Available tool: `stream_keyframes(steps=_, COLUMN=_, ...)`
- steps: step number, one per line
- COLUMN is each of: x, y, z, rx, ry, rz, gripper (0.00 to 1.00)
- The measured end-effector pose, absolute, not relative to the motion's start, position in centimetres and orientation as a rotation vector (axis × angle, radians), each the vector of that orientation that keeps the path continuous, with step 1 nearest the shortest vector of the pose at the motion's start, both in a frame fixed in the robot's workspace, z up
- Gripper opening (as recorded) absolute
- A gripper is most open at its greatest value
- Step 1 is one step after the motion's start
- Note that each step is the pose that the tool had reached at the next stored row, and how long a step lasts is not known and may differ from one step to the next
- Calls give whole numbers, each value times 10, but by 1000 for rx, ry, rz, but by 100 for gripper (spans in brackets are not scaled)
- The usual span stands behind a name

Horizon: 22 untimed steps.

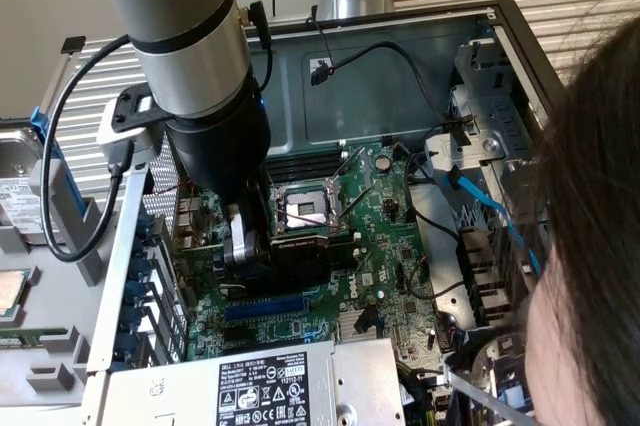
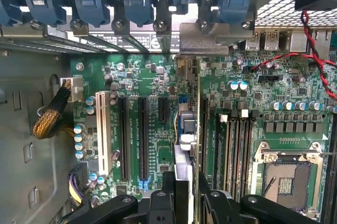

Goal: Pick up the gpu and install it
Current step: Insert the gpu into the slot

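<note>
Between the gripper's fingers, over the slot area of the motherboard, the gpu stands on its edge, seen almost edge-on from the wrist view. The gripper is closed on the gpu's upper edge, one finger on each face of the card, so the picking up seems already done. The card hangs low over the board, just beside the long black slots and next to the memory slots. I cannot tell if its lower edge already touches a slot; I judge that the seating is not finished, since the gripper has not let go of it.

The long axis of the gpu runs parallel to the slots, from the gripper toward the rear edge of the case. Its silver bracket points to that rear edge and lies close to the row of blue slot latches.

In the exterior view the arm reaches down into the open case, beside the empty processor socket. A power supply lies at the near edge of the case, and a person's head is at the exterior view's right
</note>
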<state>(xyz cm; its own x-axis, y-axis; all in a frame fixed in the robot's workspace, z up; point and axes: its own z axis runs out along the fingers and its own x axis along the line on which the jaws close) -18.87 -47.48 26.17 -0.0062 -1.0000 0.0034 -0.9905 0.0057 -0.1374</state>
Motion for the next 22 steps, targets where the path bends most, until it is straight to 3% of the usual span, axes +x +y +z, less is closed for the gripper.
stream_keyframes(steps=22, x=-197, y=-475, z=254, rx=-2144, ry=2157, rz=-155, gripper=27)
